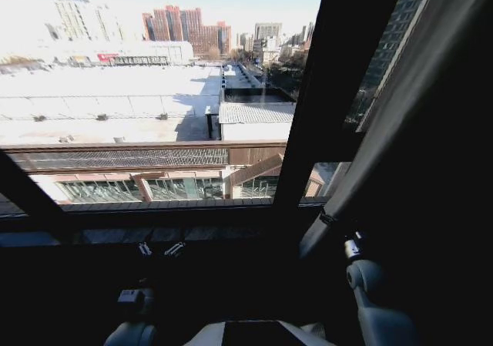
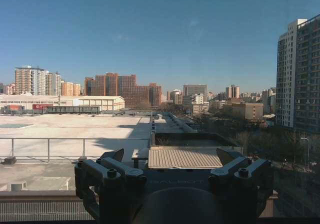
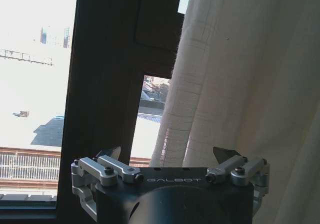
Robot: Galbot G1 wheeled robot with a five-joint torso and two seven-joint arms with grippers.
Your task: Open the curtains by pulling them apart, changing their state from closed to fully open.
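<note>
**Both grippers spread open at a bare window, one curtain panel bunched at the right**

The right gripper (image 3: 170, 156) has its two fingers spread wide apart and holds nothing. Seen from its own wrist camera, the silver and black fingertips (image 3: 226, 154) stand just in front of a cream curtain (image 3: 240, 74), whose lower folds hang between and behind the fingers; whether the fabric touches them cannot be told. The cloth is sheer, with faint horizontal weave lines and soft vertical pleats. Beside its edge runs a dark window frame (image 3: 107, 84), and past that, bright glass with rooftops outside.

In the head view the right arm (image 1: 366, 284) rises from the bottom of the picture, pale grey, toward the lower end of the curtain (image 1: 400, 92). The panel slants up and to the right, gathered against the right side of the window, in shadow. A thick black frame bar (image 1: 323, 92) stands just left of it.

The left gripper (image 2: 170, 159) is also open, its fingers set wide apart with nothing between them. Its wrist camera looks straight out through clear glass at a blue sky, a wide pale rooftop (image 2: 75, 129), red-brown towers (image 2: 122, 89) and a tall block at one edge. In the head view the left gripper (image 1: 162, 249) sits low near the dark sill (image 1: 154, 234), well apart from the curtain. The large pane ahead is uncovered.
</note>
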